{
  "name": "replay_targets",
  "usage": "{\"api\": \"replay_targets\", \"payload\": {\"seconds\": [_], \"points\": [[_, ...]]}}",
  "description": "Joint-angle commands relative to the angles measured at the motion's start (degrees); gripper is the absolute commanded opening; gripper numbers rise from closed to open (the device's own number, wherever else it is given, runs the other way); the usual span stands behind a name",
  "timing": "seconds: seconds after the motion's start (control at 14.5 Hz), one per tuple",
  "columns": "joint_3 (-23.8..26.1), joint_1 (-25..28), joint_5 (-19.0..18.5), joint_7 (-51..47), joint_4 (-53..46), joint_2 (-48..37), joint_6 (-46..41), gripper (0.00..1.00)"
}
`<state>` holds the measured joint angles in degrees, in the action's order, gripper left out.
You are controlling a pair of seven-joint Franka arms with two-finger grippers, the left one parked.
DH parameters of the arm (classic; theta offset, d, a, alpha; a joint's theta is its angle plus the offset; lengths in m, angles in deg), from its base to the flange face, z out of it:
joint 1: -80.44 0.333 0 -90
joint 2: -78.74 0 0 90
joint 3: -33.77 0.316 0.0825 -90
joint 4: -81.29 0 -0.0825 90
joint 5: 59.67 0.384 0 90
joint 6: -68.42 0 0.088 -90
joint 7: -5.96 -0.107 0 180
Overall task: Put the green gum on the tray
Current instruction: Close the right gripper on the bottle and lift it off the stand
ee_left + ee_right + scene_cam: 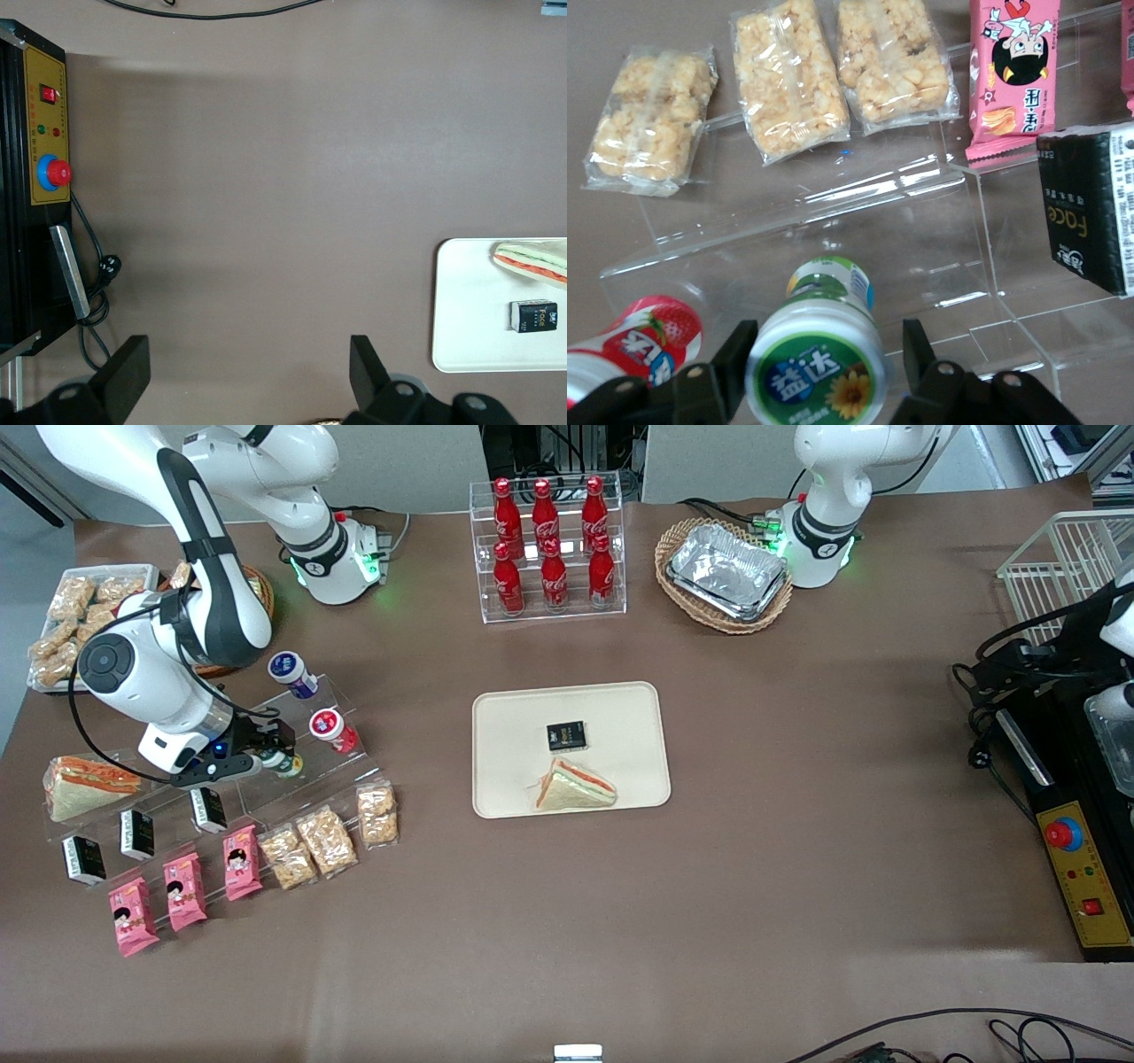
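Observation:
The green gum, a small bottle with a green-rimmed white lid, lies on the clear acrylic step stand toward the working arm's end of the table. My right gripper is at the gum with one finger on each side of its lid. In the right wrist view the gum sits between the open fingers of the gripper; a small gap shows at one finger. The cream-beige tray lies mid-table and also shows in the left wrist view.
A red-lidded bottle lies beside the gum, a blue-lidded one farther from the camera. The tray holds a sandwich and a black packet. Snack packets and black boxes line the stand's nearer steps.

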<state>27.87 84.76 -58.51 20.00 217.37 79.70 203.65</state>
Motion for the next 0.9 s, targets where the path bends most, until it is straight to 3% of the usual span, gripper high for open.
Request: {"api": "replay_targets", "payload": {"seconds": [0.0, 0.21, 0.62, 0.83], "points": [[0.0, 0.0, 0.0, 0.8, 0.2, 0.2, 0.6, 0.66], [0.0, 0.1, 0.0, 0.8, 0.2, 0.4, 0.6, 0.53], [0.1, 0.0, 0.0, 0.8, -1.0, -3.3, -0.5, 0.41], [0.4, 0.3, 0.1, 0.6, -5.8, -6.7, -9.5, 0.39]]}}
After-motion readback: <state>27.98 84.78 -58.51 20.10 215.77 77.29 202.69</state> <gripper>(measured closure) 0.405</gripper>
